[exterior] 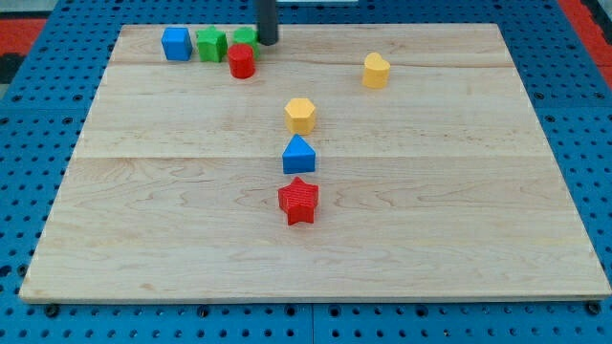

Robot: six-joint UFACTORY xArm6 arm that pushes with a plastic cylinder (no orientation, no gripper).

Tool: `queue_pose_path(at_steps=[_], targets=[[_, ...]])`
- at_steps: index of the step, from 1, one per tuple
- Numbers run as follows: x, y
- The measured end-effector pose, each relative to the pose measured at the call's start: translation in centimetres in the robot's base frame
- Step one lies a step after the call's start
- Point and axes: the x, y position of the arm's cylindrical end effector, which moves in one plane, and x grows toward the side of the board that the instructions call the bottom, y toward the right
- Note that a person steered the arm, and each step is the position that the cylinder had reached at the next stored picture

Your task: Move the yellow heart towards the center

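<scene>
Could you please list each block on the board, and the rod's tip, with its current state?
my tip: at the view's top, beside the green blocks, far from the yellow heart
yellow heart: upper right, alone, untouched
yellow hexagon: near centre
blue block with pointed top: below the hexagon
red star: lowest
red cylinder: below the green blocks
green blocks: top row
blue cube: top left

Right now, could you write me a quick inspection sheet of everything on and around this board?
Surface: wooden board, flat.
Job's things: yellow heart, toward the view's top right, apart from other blocks.
Clutter: yellow hexagon, blue block, red star in a central column; blue cube, two green blocks, red cylinder at top left.
Fingers: none; my tip beside the green blocks, far from the heart.
Cables: nothing seen.
Surroundings: blue pegboard.
</scene>
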Motion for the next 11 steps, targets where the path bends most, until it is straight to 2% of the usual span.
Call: queue_pose_path(at_steps=[4, 5, 6, 8, 10, 11], targets=[[0.1, 0.3], [0.1, 2.8], [1.0, 8.5], [4.2, 9.9], [3.0, 17.7], [5.4, 20.1]])
